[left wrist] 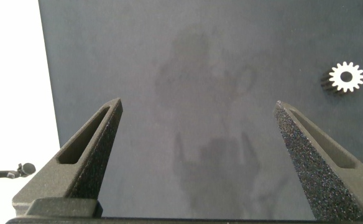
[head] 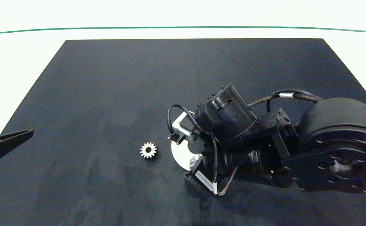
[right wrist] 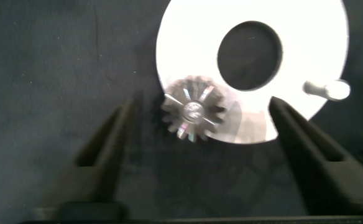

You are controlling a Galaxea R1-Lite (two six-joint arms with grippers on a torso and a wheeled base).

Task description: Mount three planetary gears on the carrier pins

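One silvery gear [right wrist: 193, 111] is sitting on a pin at the rim of the white carrier disc [right wrist: 306, 37], its teeth overhanging the disc's edge; a second, bare white pin [right wrist: 326, 89] is standing across the disc's large centre hole from it. In the head view most of the disc [head: 179, 153] is lying hidden under the right arm, with only its left part and a sliver of the seated gear [head: 194, 162] showing. Another loose gear [head: 148, 150] is lying flat on the black mat [head: 107, 94], just left of the disc and apart from it; the left wrist view is also catching it [left wrist: 346, 77]. A third gear is not visible.

Hovering over the disc, the right gripper [right wrist: 197, 134] is holding its fingers spread wide on either side of the seated gear, touching nothing. Far to the left, at the mat's edge, the left gripper [left wrist: 197, 134] is resting with its fingers [head: 8, 138] wide apart and empty, well away from the loose gear.
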